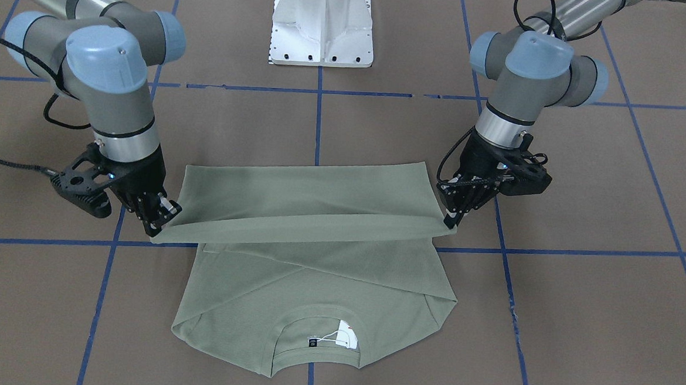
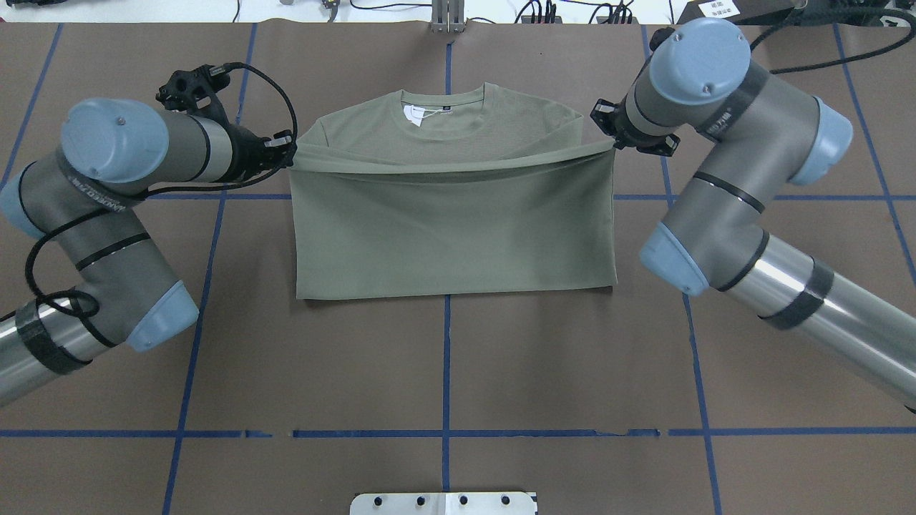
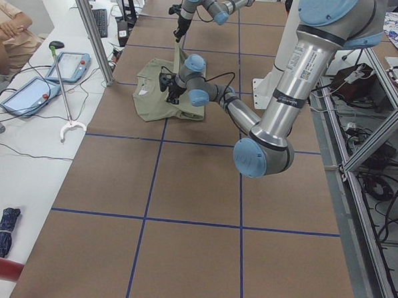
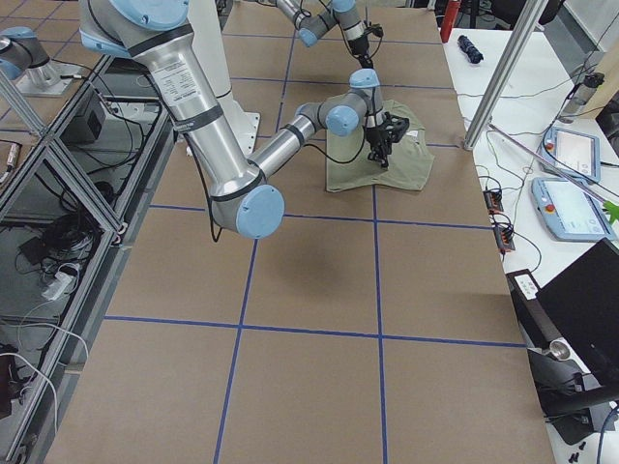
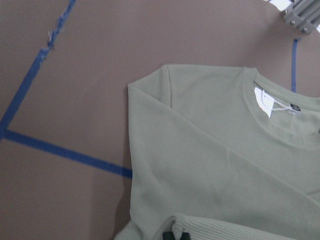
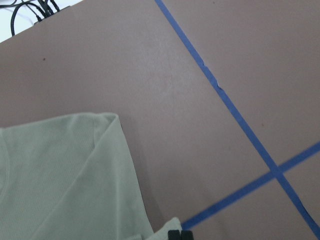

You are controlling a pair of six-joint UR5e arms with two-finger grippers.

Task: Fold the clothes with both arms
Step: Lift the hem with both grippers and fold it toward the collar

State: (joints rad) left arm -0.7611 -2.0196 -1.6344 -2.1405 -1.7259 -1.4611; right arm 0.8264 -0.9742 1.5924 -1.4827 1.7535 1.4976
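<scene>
The sage-green shirt point(image 2: 451, 229) lies on the brown table with its collar on the side away from the robot and its sleeves folded in. My left gripper point(image 2: 290, 154) is shut on one corner of the hem, and my right gripper point(image 2: 608, 141) is shut on the other. Together they hold the hem edge stretched taut, raised above the chest. In the front view the left gripper point(image 1: 450, 221) and right gripper point(image 1: 159, 221) hold the lifted fold over the shirt point(image 1: 314, 285). The white hang tag point(image 1: 347, 336) and dark neck label point(image 1: 313, 343) show inside the collar.
The white base mount point(image 1: 322, 27) stands behind the shirt at the robot's side. Blue tape lines point(image 2: 445, 357) grid the brown table. A side bench with tablets point(image 3: 70, 65) and a person point(image 3: 11, 36) lies beyond the collar side.
</scene>
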